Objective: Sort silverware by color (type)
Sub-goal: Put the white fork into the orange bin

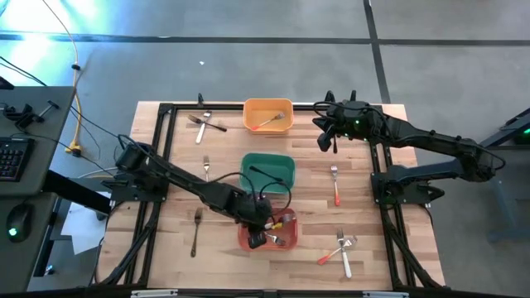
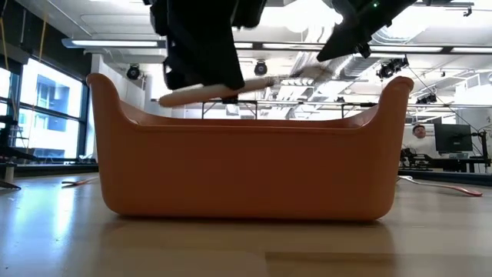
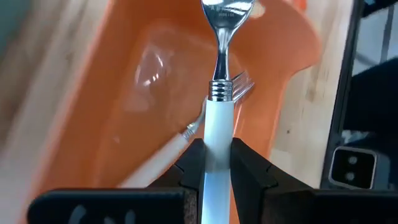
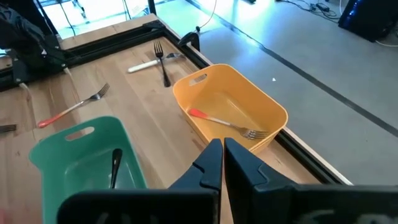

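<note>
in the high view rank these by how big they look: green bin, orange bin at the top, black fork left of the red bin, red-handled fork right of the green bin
1. Green bin, slightly largest.
2. Orange bin, close behind; near enough in size that the order is unsure.
3. Black fork.
4. Red-handled fork, similar in length to the black one, so those two are roughly tied.

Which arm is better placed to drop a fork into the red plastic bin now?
The left arm. Its end effector is shut on a white-handled metal fork directly over the red rectangular plastic bin. The right end effector is shut, empty, beside the orange plastic bin.
</note>
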Controlling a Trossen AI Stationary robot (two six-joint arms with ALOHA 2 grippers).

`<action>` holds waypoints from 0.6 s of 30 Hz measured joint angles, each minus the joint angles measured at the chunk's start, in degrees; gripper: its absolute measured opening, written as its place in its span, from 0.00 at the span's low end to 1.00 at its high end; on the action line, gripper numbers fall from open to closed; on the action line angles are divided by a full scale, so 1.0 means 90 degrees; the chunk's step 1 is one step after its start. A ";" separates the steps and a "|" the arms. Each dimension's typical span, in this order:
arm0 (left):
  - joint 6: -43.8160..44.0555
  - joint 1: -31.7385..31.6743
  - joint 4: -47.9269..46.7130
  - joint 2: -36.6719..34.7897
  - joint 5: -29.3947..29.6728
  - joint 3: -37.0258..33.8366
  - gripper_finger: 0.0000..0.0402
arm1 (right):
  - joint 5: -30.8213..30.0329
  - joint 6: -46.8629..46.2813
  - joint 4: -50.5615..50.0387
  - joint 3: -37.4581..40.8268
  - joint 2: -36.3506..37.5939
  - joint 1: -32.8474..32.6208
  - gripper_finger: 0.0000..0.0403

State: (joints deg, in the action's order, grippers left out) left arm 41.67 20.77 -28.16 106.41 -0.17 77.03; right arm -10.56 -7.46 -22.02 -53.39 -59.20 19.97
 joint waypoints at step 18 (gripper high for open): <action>0.1656 0.0218 -0.0159 0.0590 -0.0145 -0.0041 0.20 | 0.0000 0.0264 -0.0002 0.0000 0.0000 0.0032 0.00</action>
State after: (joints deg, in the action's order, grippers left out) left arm 56.57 22.73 -29.59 111.72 -1.48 76.66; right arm -10.56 -5.08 -22.04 -53.39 -59.20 20.25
